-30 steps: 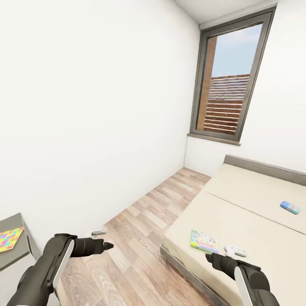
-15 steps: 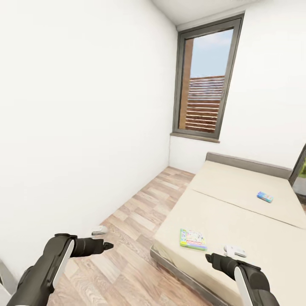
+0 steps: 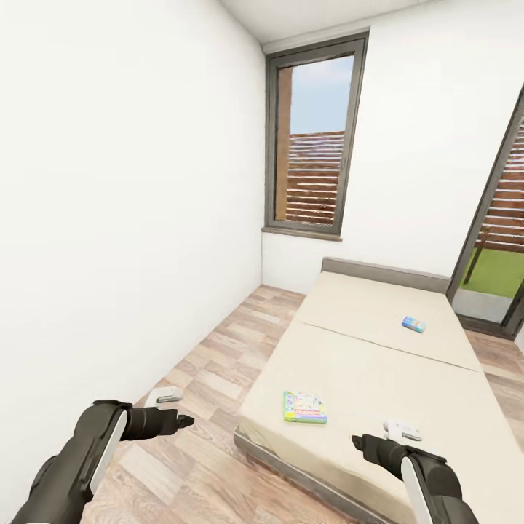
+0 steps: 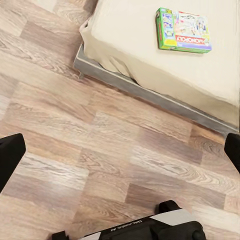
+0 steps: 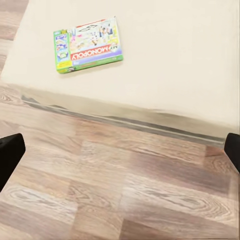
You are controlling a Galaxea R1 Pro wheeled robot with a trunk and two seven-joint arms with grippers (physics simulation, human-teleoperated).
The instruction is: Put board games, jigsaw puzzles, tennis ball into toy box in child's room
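Note:
A green Monopoly board game [image 3: 304,407] lies flat near the foot end of the beige bed [image 3: 378,356]; it also shows in the left wrist view [image 4: 183,30] and the right wrist view [image 5: 89,44]. A second, small blue board game [image 3: 414,324] lies farther up the bed. My left gripper [image 3: 182,421] hangs open over the wooden floor, left of the bed's corner. My right gripper [image 3: 358,441] is open at the bed's near edge, empty. The table and toy box are out of view.
The small white object [image 3: 402,429] just beyond my right gripper is part of that gripper. The small grey-white item [image 3: 166,395] by my left gripper is part of that gripper. A tall window [image 3: 313,138] and a glass door [image 3: 502,240] stand at the far end.
The whole view has swung right: the table corner with a colourful puzzle left the picture, and the glass door came in. Both arms hold the same pose.

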